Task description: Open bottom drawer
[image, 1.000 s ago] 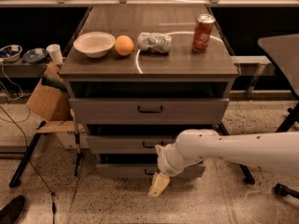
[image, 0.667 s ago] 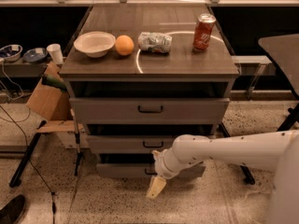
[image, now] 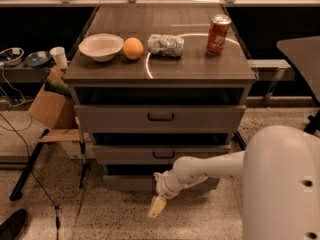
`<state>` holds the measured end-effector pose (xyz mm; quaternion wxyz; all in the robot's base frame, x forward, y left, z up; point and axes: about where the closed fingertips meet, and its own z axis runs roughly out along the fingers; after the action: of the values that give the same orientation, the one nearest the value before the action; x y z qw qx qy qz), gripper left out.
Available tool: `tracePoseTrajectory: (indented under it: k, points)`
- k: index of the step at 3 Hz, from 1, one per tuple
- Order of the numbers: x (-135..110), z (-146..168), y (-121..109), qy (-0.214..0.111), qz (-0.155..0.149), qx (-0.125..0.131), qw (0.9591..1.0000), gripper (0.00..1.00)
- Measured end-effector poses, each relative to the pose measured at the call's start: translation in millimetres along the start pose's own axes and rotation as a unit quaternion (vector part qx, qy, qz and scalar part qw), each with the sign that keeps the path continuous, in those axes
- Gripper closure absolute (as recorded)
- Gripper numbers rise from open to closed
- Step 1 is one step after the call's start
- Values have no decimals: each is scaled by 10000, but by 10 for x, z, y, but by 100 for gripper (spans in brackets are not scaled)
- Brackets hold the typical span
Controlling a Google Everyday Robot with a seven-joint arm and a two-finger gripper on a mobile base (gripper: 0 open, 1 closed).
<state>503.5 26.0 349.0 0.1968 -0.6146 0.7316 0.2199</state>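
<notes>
The bottom drawer [image: 125, 183] is the lowest of three grey drawers in the cabinet, with a low flat front just above the floor. Its centre handle is hidden behind my white arm. My gripper [image: 156, 206] hangs in front of the drawer's middle, slightly below its front, pointing down and left towards the floor. A dark gap shows above the drawer front. The middle drawer [image: 163, 154] and the taller top drawer [image: 161, 117] are above it, each with its dark handle in view.
On the cabinet top [image: 200, 66] stand a white bowl [image: 101, 46], an orange [image: 133, 48], a crumpled bag [image: 166, 45] and a red can [image: 218, 34]. A cardboard box [image: 50, 109] and cables lie at the left. A dark table [image: 302, 54] is at the right.
My gripper has moved a little down and to the left in front of the bottom drawer, and my arm's body has come further into view at the right.
</notes>
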Motion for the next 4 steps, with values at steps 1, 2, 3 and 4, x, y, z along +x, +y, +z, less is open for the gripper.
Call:
tracePoseTrajectory:
  k: [1, 2, 3, 4]
  points:
    - [126, 479, -128, -34, 202, 138, 9997, 0]
    - [126, 480, -128, -34, 202, 138, 9997, 0]
    - [198, 535, -194, -100, 33, 145, 9998, 0]
    - [352, 551, -309, -155, -15, 223, 9996, 0]
